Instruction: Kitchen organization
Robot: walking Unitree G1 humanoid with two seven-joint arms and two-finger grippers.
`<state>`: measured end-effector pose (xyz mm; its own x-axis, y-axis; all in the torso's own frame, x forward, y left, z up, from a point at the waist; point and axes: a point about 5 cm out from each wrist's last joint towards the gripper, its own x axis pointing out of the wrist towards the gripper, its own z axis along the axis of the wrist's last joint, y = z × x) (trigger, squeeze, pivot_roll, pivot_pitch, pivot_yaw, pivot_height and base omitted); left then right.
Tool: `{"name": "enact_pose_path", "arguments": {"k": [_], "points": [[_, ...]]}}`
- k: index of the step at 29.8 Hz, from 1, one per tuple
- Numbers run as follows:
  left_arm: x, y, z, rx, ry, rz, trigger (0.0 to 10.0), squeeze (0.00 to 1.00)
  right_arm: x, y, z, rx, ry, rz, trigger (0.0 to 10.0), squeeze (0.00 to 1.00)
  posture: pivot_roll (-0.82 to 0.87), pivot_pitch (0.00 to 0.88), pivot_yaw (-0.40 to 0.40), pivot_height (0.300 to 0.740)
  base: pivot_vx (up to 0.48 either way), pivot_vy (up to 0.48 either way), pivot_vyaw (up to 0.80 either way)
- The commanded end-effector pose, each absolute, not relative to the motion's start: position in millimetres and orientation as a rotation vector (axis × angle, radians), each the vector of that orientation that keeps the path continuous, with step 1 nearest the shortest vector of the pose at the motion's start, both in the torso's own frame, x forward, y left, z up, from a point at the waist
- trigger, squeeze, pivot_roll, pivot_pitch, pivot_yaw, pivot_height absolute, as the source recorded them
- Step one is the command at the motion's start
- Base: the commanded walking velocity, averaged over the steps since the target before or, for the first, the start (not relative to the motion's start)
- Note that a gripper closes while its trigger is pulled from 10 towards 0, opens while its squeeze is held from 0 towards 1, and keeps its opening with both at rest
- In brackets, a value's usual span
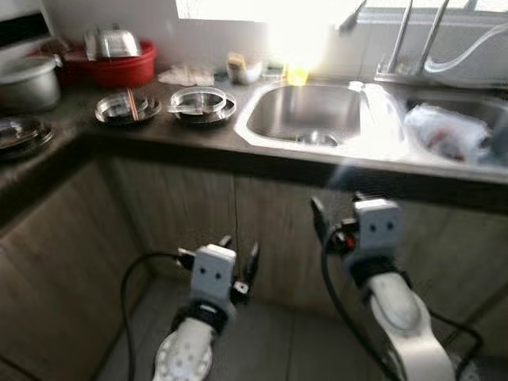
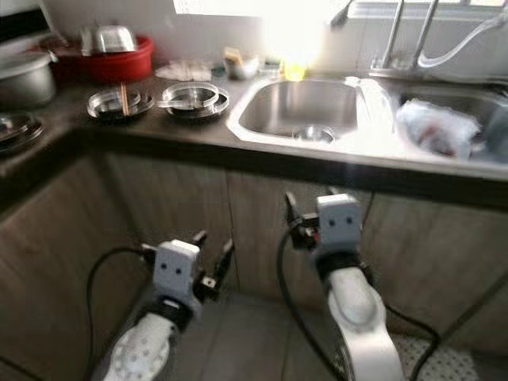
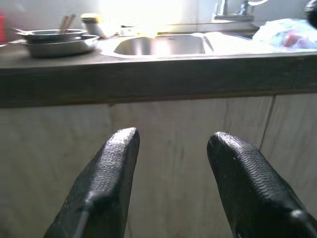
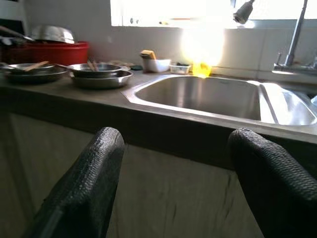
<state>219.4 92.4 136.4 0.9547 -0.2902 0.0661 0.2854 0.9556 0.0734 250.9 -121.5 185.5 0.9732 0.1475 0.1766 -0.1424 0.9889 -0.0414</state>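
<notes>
Fingers on both grippers are spread wide, nothing between them. Your left gripper [image 3: 171, 163] hangs low in front of the pale wood-grain cabinet doors [image 3: 173, 129], fingertips [image 3: 121, 144] below the dark countertop edge [image 3: 148, 74]. Your right gripper [image 4: 173, 158] sits higher, its black textured fingertips [image 4: 106, 144] just under that same edge. Past the right fingers is the stainless steel sink basin [image 4: 208, 96], with a chrome faucet [image 4: 292, 39] further back. Off to the left-finger side of that gripper: two shallow round steel plates [image 1: 202, 103] side by side on the counter, one with wooden chopsticks [image 1: 132, 103] in it. Behind them a red plastic tub [image 1: 111, 67] holding an upturned steel bowl [image 1: 113, 41]. Small white bowl [image 4: 157, 64] by the wall, near the sink's back corner. Crumpled clear plastic bag [image 1: 448, 131] lies in the second basin, far right.
</notes>
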Motion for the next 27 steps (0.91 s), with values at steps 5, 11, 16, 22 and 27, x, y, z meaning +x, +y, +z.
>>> {"name": "enact_pose_path", "arguments": {"k": [5,11,16,22,27], "points": [[218.0,86.6,139.9,0.045,-0.081,-0.308,10.0,0.00,249.5,-123.0,186.5,-0.054,-0.187,0.154,10.0,0.00,0.09,0.067,-0.012,0.740,0.000,0.000,0.00],[218.5,86.6,140.7,0.040,-0.085,-0.303,10.0,0.00,248.5,-122.0,185.2,-0.055,-0.185,0.162,10.0,0.00,0.09,0.065,-0.012,0.740,0.000,0.000,0.58],[218.7,85.8,140.4,0.047,-0.081,-0.303,10.0,0.00,248.8,-122.1,185.1,-0.064,-0.184,0.166,10.0,0.00,0.08,0.062,-0.015,0.740,0.000,0.000,0.80],[219.5,84.9,141.5,0.053,-0.090,-0.303,10.0,0.00,250.0,-122.1,185.8,-0.070,-0.186,0.172,10.0,0.00,0.09,0.058,-0.018,0.740,0.174,0.000,0.80],[219.2,85.3,141.1,0.055,-0.089,-0.304,10.0,0.00,250.6,-121.8,186.5,-0.073,-0.189,0.176,10.0,0.00,0.08,0.052,-0.016,0.740,0.283,0.000,0.80]]}}
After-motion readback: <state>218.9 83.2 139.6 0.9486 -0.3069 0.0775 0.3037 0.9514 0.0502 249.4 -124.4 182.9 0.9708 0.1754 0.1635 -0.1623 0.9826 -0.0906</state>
